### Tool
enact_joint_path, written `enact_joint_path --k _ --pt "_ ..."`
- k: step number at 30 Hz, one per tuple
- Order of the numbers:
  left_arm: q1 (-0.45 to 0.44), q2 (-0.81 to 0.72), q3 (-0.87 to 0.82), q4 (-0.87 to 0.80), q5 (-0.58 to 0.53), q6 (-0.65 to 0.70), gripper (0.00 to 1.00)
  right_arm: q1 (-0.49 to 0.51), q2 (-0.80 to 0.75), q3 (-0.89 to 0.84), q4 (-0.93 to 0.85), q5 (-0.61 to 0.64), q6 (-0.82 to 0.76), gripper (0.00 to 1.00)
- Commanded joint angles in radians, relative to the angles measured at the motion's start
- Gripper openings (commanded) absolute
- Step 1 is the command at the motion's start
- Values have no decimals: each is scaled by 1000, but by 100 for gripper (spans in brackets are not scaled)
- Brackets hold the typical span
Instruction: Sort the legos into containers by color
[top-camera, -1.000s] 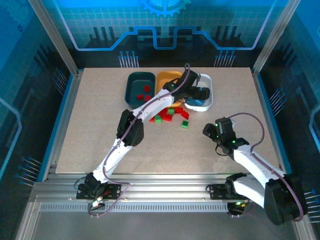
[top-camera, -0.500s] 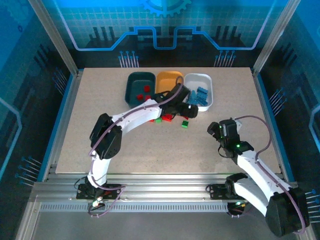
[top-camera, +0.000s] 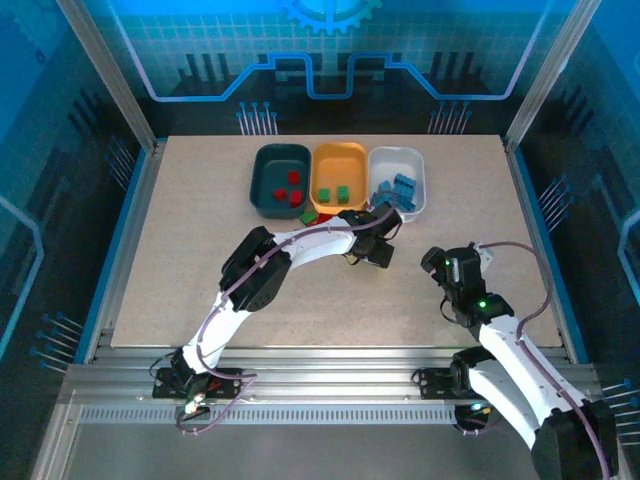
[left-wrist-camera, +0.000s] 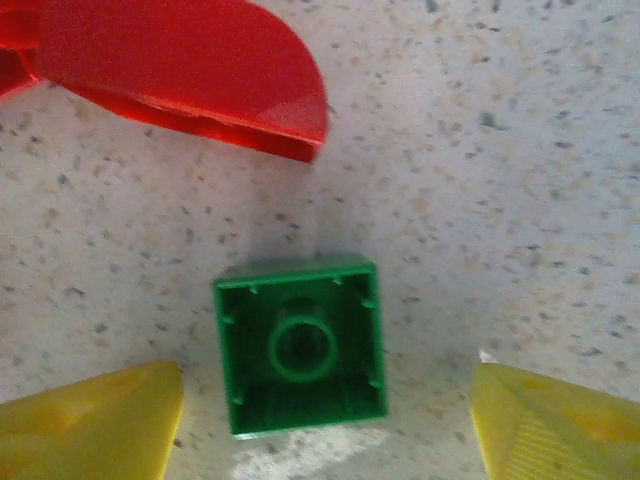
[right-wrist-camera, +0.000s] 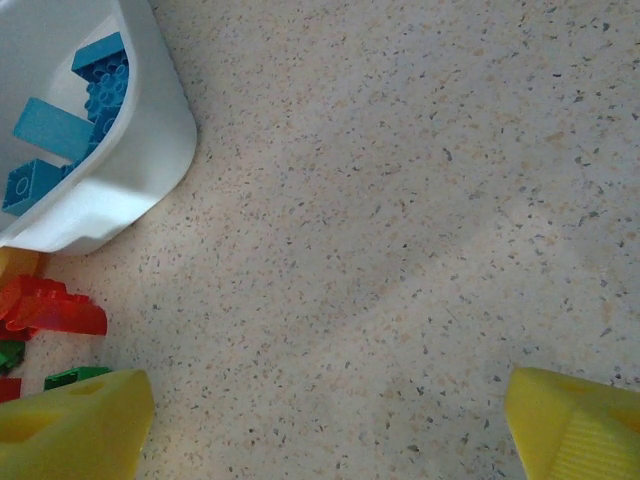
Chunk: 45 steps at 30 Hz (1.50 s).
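The left claw (left-wrist-camera: 328, 392) is hanging open over a green lego brick (left-wrist-camera: 300, 345).
The brick is lying upside down on the table (left-wrist-camera: 520, 180) in the lower middle of the frame, between the two yellow fingers (left-wrist-camera: 90, 425), touching neither. It is sitting closer to the finger at the lower left and a bit crooked, so I think that finger could hit first and push or spin it away. The red piece (left-wrist-camera: 180, 70) at the upper left could get bumped too. The right claw (right-wrist-camera: 328, 400) is hanging open over bare table, near the white tray (right-wrist-camera: 150, 150).
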Motion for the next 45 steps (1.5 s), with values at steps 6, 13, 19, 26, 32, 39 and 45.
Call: enact_joint_path --k 6,13,19,26,32,39,45 --pt "0 25 13 18 -105 50 57 -18 38 -4 26 -18 7 92" --pt "1 38 8 117 -114 167 46 -20 63 2 37 -34 0 92" --pt "0 11 5 117 -110 190 25 -20 55 2 36 -29 -6 92" --pt "49 -192 -54 113 -118 196 18 -20 59 -4 55 -40 -8 92" --pt "279 -259 -23 25 -63 118 12 -20 86 0 63 -49 -14 92" --pt "450 -246 -6 -13 87 81 11 -20 102 0 77 -59 -16 92" --pt "469 -181 80 -7 205 76 11 -21 118 0 87 -68 -20 92"
